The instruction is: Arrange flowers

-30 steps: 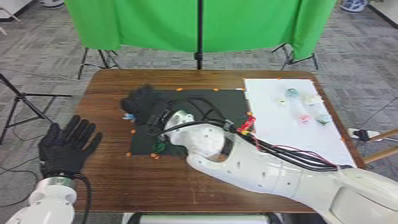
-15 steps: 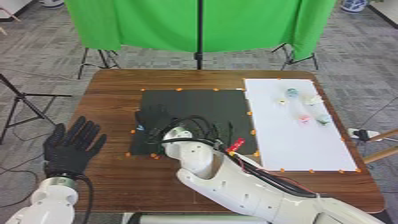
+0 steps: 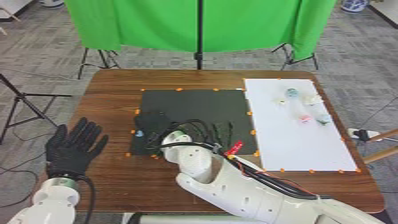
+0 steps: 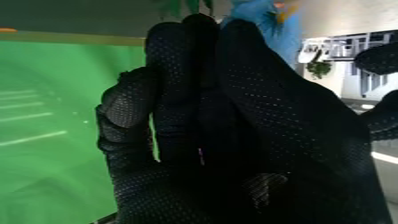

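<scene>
1. Green cloth (image 3: pixel 151 25) behind far edge of table (image 3: pixel 115 190), dk pole (image 3: pixel 200 35) in front
2. Dk tripod (image 3: pixel 24 94) L of table
3. Blue/wht pot (image 3: pixel 354 5), far R bkgd
4. Wood legs (image 3: pixel 382 136), R edge of head view
5. Gray carpet (image 3: pixel 44 60) round table

A green cloth (image 3: pixel 151 25) hangs behind a black pole (image 3: pixel 200 35), beyond a brown wooden surface (image 3: pixel 114 90). Grey patterned carpet (image 3: pixel 53 60) covers the floor. A black tripod (image 3: pixel 21 95) stands left; a blue-and-white object (image 3: pixel 354 5), far right.
</scene>
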Controlling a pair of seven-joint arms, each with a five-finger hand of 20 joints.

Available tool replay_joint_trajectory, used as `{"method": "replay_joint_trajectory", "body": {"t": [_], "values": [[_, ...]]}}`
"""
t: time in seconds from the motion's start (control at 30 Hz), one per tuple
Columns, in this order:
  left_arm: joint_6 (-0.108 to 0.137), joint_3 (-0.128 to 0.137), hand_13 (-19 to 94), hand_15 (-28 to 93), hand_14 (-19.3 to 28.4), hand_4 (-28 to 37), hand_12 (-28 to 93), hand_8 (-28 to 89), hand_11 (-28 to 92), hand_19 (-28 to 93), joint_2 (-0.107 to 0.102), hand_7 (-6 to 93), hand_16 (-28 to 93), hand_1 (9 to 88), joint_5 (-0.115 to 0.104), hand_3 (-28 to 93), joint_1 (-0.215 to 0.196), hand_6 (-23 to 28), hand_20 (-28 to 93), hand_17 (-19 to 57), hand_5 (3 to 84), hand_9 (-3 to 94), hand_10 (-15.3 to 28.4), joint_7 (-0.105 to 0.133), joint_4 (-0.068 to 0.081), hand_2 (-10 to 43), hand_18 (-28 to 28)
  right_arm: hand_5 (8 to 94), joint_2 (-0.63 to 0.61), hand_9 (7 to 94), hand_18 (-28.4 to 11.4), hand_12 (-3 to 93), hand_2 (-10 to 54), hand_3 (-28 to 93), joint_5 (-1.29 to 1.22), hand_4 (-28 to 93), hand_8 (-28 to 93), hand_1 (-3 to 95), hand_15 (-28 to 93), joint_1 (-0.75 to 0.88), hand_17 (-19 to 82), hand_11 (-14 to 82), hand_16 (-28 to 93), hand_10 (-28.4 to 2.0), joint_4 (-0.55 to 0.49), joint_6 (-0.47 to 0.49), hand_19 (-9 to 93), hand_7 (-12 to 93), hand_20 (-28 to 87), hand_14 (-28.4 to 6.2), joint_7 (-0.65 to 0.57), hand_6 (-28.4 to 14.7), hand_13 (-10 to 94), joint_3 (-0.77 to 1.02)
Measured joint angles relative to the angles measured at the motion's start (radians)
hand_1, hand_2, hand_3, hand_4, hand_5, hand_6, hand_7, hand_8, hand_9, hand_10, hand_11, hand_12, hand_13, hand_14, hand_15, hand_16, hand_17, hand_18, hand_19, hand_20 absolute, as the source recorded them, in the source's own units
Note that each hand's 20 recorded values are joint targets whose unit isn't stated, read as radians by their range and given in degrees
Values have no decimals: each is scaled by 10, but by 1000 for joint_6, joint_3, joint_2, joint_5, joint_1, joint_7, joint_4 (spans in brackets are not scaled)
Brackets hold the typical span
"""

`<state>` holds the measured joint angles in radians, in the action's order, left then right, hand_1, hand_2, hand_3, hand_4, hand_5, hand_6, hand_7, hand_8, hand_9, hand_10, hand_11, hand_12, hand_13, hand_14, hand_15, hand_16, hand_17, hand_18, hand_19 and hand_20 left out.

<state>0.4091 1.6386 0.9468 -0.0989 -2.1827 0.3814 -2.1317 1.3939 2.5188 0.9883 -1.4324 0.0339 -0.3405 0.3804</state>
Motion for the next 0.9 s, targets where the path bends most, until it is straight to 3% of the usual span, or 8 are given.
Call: {"method": "replay_joint_trajectory", "body": {"t": [0.33, 0.53, 0.6, 0.7, 0.8, 0.9], "values": [[-6, -3, 329, 508, 161, -283, 122, -110, 299, 409, 8, 208, -67, 288, -17, 754, -2, 79, 180, -50, 481, 421, 158, 0, 1, 122, 154, 620, -2, 743, -235, 442, -95, 749, -14, -283, -60, 597, 504, 0, 342, 133, 458, -122, -21, 5, 835, 298, 423, -75, -10, -16, 620, 1], [-7, 4, 330, 508, 160, -283, 122, -109, 298, 408, 22, 207, -66, 289, -17, 752, -10, 79, 179, -50, 483, 421, 158, -14, 0, 122, 154, 617, -6, 688, -246, 323, -95, 751, -82, -283, -101, 595, 511, 1, 353, 187, 440, -156, -73, 51, 864, 239, 425, -86, -100, -36, 610, 12], [-6, 14, 330, 508, 160, -283, 121, -109, 297, 408, 29, 208, -67, 288, -20, 752, -18, 79, 179, -50, 482, 421, 157, -20, -1, 122, 154, 607, -4, 660, -252, 246, -95, 753, -139, -279, -90, 567, 515, 5, 350, 222, 418, -177, -122, 124, 871, 216, 415, -100, -201, -45, 594, 40], [-6, 25, 329, 506, 160, -283, 122, -110, 297, 408, 39, 208, -67, 286, -23, 751, -29, 79, 178, -50, 484, 420, 157, -22, -1, 123, 154, 598, 6, 639, -259, 222, -95, 774, -186, -232, -77, 465, 552, 12, 337, 207, 316, -198, -183, 210, 870, 186, 405, -155, -302, -59, 584, 112], [-10, 29, 330, 505, 160, -283, 121, -109, 295, 407, 47, 206, -66, 286, -21, 751, -36, 79, 178, -50, 484, 420, 158, -26, -1, 123, 154, 597, 5, 629, -260, 219, -95, 772, -204, -221, -75, 450, 560, 15, 335, 198, 283, -204, -230, 213, 869, 178, 401, -165, -302, -64, 575, 199], [-21, 34, 329, 504, 161, -283, 121, -109, 294, 406, 53, 205, -66, 285, -17, 750, -43, 78, 178, -50, 484, 421, 158, -28, -2, 123, 153, 590, -21, 606, -254, 214, -95, 767, -247, -212, -71, 425, 537, 9, 322, 184, 258, -212, -287, 146, 842, 161, 382, -174, -310, -73, 553, 264]]}}
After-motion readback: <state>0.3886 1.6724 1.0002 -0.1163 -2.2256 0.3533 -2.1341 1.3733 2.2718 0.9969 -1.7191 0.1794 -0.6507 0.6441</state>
